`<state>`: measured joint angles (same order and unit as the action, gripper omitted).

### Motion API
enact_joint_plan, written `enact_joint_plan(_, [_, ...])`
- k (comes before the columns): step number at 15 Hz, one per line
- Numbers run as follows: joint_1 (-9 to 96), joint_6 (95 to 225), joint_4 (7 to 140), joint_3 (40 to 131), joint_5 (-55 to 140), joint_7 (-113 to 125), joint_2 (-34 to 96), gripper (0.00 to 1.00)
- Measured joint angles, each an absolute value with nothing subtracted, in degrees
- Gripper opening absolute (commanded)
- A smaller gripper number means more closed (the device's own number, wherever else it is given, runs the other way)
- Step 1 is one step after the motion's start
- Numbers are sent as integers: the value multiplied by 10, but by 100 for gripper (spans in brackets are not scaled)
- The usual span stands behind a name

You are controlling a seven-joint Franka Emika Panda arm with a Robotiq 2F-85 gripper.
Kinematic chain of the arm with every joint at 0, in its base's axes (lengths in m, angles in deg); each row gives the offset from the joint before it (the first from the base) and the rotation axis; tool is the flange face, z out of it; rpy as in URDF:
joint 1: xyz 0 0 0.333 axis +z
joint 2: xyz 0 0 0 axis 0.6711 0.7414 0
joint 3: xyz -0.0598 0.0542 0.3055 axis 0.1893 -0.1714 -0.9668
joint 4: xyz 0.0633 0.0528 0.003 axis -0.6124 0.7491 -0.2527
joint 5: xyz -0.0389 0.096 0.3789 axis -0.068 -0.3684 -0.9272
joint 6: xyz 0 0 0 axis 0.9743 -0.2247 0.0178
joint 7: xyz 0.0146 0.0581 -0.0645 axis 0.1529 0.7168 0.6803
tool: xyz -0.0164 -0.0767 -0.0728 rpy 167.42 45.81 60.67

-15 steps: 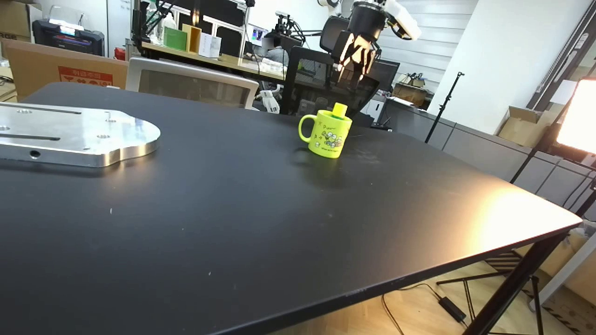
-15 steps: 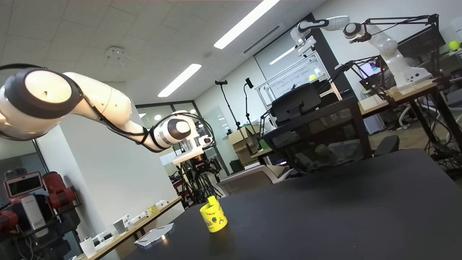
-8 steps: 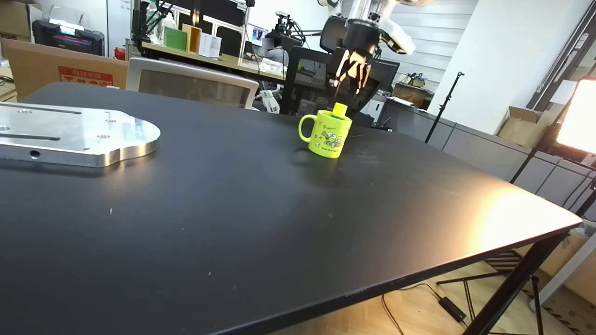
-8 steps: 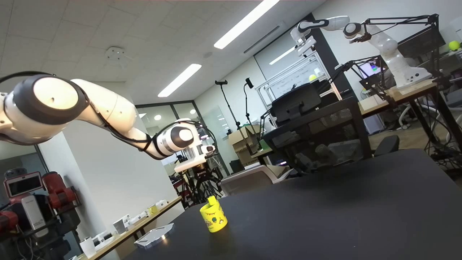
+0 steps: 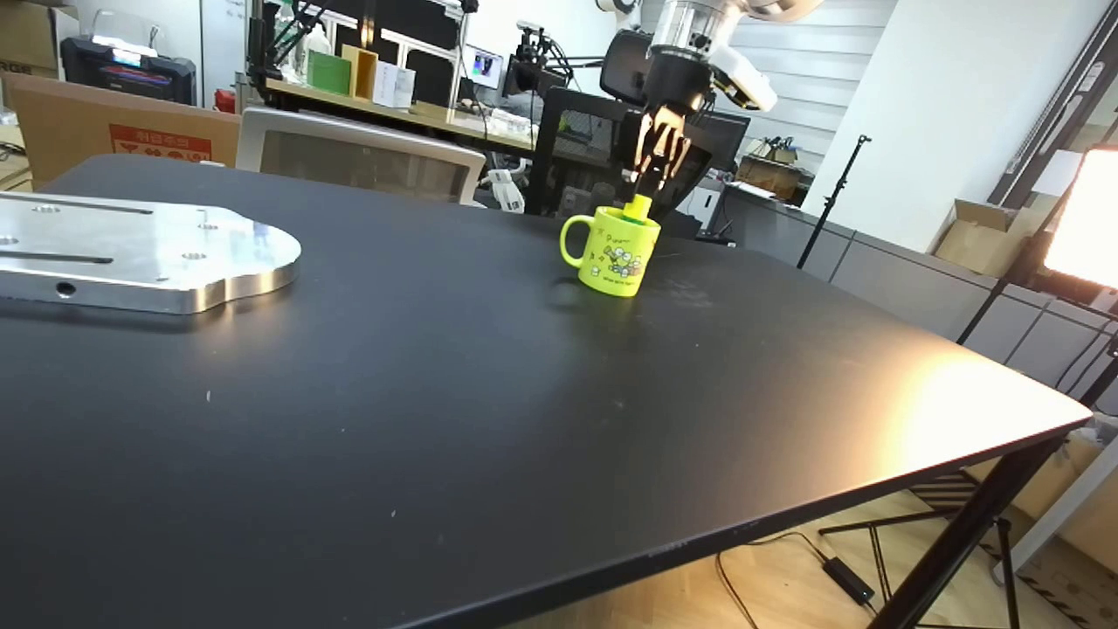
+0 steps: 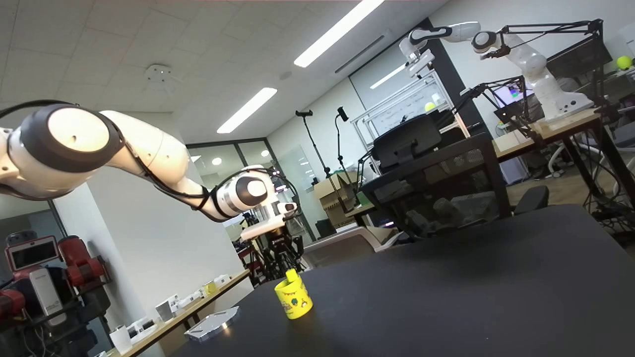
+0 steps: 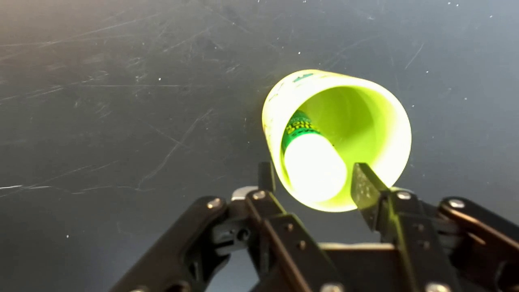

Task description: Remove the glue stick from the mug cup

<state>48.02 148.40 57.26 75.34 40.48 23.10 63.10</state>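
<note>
The yellow-green mug cup (image 5: 616, 258) stands upright on the dark table, its handle showing in an exterior view. Inside it leans the glue stick (image 7: 314, 168), against the wall at left in the wrist view; its cap, washed out white there, rises above the rim, and a green label shows below. My gripper (image 7: 312, 174) is over the mug with its jaws partly apart. One fingertip (image 7: 266, 175) is left of the mug's rim, the other right of the cap, with gaps on both sides. In an exterior view the fingertips reach the top of the cap (image 5: 638, 208).
A flat metal plate (image 5: 148, 245) lies on the table (image 5: 454, 419), to the left of the mug in both exterior views. Behind the table edge stand a pale-backed chair (image 5: 358, 162) and a black mesh chair (image 6: 441, 193).
My gripper has come down from above to the cap of the glue stick, and its fingers have drawn closer together. Mug and glue stick have stayed in place.
</note>
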Motion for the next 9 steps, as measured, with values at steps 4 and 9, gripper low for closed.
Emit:
enact_joint_plan(4, [472, 1482, 573, 748, 391, 232, 631, 8])
enact_joint_plan(9, [454, 1483, 586, 733, 370, 247, 610, 8])
